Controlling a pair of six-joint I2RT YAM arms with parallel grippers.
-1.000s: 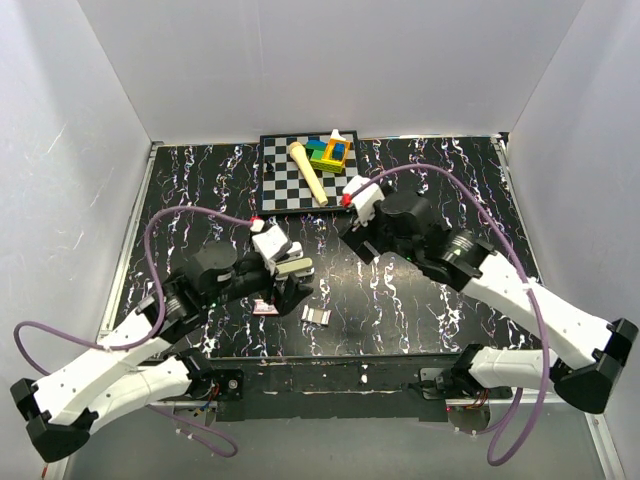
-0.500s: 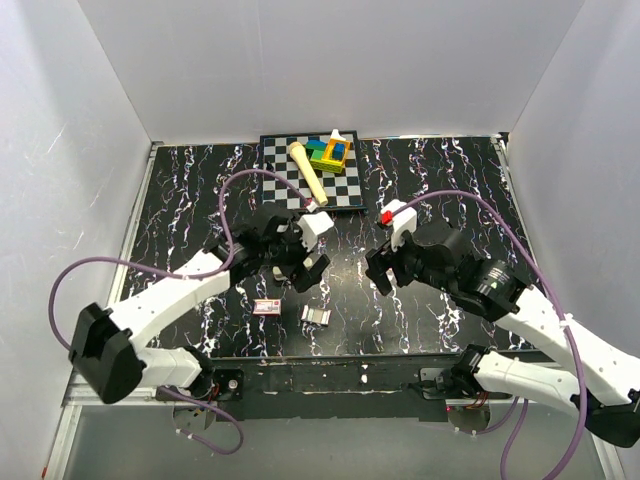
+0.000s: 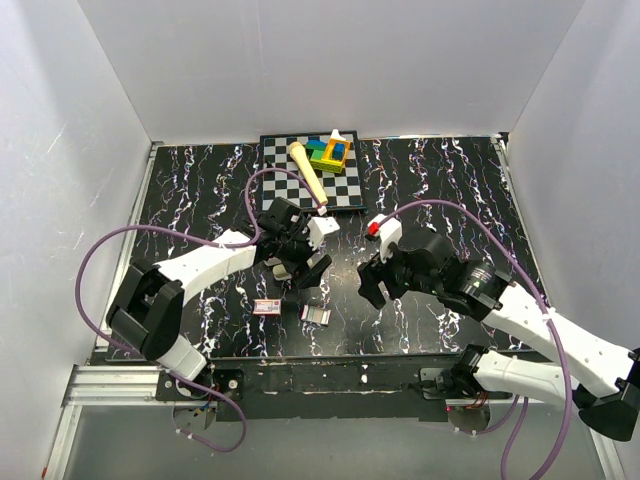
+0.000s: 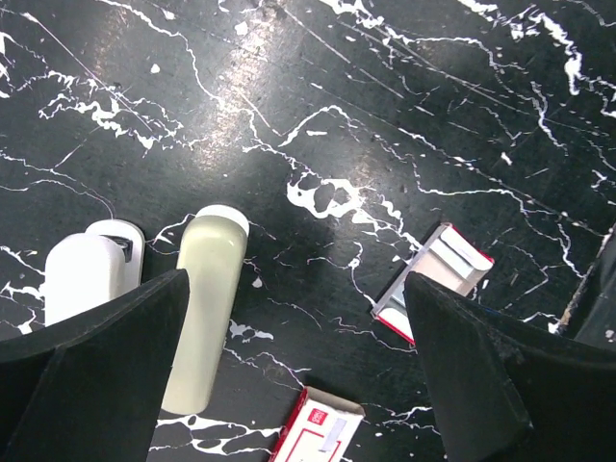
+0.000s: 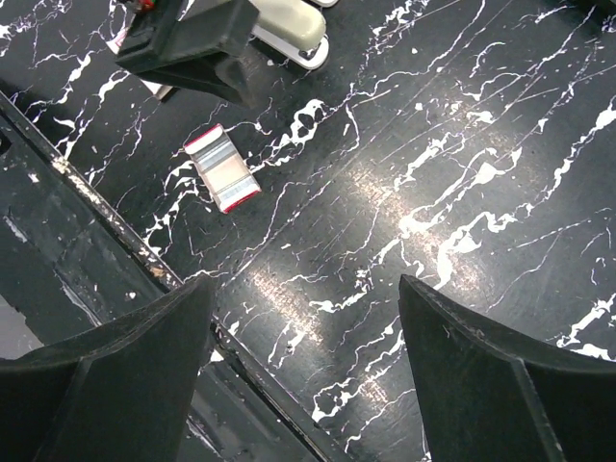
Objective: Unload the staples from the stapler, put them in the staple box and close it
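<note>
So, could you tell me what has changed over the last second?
The left gripper shifted slightly right above the stapler as its arm stretched out. The right gripper drew back from the chessboard toward the staples. Both are open, empty. Staples and red-and-white box stayed put.

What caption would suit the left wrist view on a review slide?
Open left gripper above the black marbled table, a pale stapler beside one finger and two red-and-white boxes nearby.

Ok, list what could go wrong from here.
1. The stapler sits off-centre, by one finger of the open left tool. Lowering may land that finger on it.
2. The red-and-white box and the open tray lie close by and could get knocked.
3. The right tool hangs near, so the arms might collide.
</note>
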